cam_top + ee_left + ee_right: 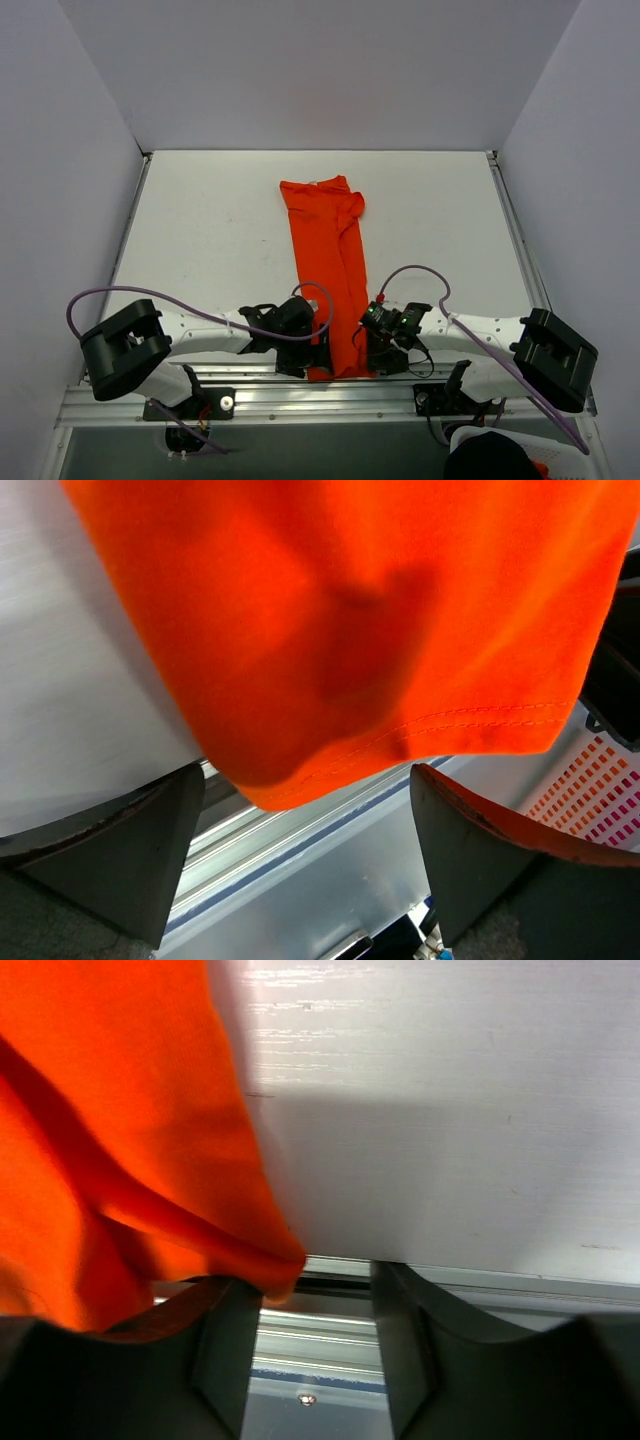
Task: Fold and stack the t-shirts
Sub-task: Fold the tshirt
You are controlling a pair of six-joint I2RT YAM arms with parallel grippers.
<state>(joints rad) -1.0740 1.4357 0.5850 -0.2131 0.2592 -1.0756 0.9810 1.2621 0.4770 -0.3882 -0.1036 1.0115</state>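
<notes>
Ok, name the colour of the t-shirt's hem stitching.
Orange-red stitching, matching the cloth t-shirt; clearest in the left wrist view.

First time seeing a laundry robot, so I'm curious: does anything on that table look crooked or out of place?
The orange t-shirt lies as a narrow strip, slightly slanted, its far end rumpled, and its near hem hangs past the near edge of the table over the metal rail.
</notes>
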